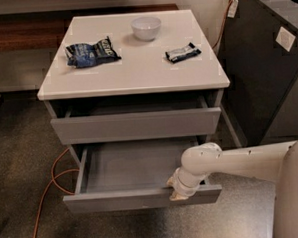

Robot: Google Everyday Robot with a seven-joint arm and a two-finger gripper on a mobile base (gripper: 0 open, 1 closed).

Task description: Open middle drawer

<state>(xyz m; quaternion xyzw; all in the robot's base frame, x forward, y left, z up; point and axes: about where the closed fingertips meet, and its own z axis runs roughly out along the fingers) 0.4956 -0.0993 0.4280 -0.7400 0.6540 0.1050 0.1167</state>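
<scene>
The middle drawer (118, 199) is a flat grey handleless drawer, pulled far out of the white cabinet (132, 77), and its inside is bare. My gripper (178, 189) is at the top edge of the drawer's front panel, right of centre, at the end of my white arm (241, 162), which comes in from the right. I can see where the gripper meets the panel. The taller top drawer front (136, 125) above stands slightly out. The lowest drawer is hidden under the open one.
On the cabinet top lie a white bowl (145, 27), a blue snack bag (90, 53) and a dark wrapped bar (182, 52). A dark grey cabinet (267, 75) stands close on the right. An orange cable (50, 189) runs over the floor at the left.
</scene>
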